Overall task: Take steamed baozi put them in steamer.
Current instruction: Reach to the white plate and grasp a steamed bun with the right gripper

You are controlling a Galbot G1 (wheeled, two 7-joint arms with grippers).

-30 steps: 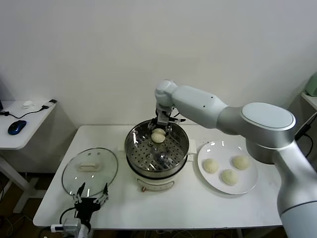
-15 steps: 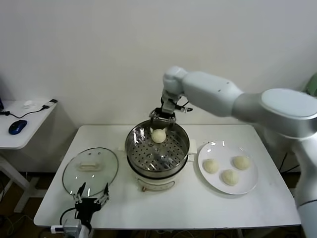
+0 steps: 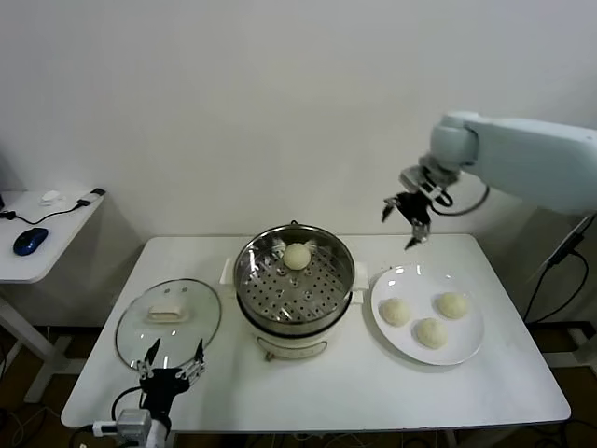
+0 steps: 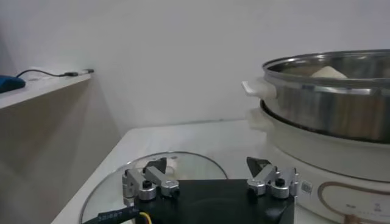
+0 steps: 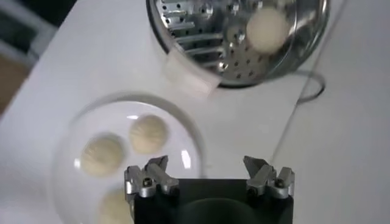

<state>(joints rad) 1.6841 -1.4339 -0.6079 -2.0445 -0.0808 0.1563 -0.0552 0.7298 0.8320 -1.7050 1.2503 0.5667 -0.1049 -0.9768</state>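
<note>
The steamer (image 3: 341, 280) stands mid-table with one steamed baozi (image 3: 297, 256) on the far side of its perforated tray. Three more baozi (image 3: 395, 312) (image 3: 451, 304) (image 3: 430, 332) lie on the white plate (image 3: 415, 280) to its right. My right gripper (image 3: 410, 222) hangs open and empty in the air above the plate's far edge. Its wrist view shows the open gripper (image 5: 207, 163) over the plate (image 5: 122, 112), a baozi (image 5: 148, 134) below, and the steamer (image 5: 201, 30) with its baozi (image 5: 268, 28). My left gripper (image 3: 171, 371) rests open at the front left.
A round glass lid (image 3: 168, 317) lies flat left of the steamer, just beyond the left gripper (image 4: 208, 164). The steamer's wall (image 4: 329, 103) rises to that gripper's right. A side table with a mouse (image 3: 28, 241) stands at far left.
My right gripper rose out of the steamer, leaving the baozi on the tray, and swung right to hang above the plate's far edge. The left arm has not moved.
</note>
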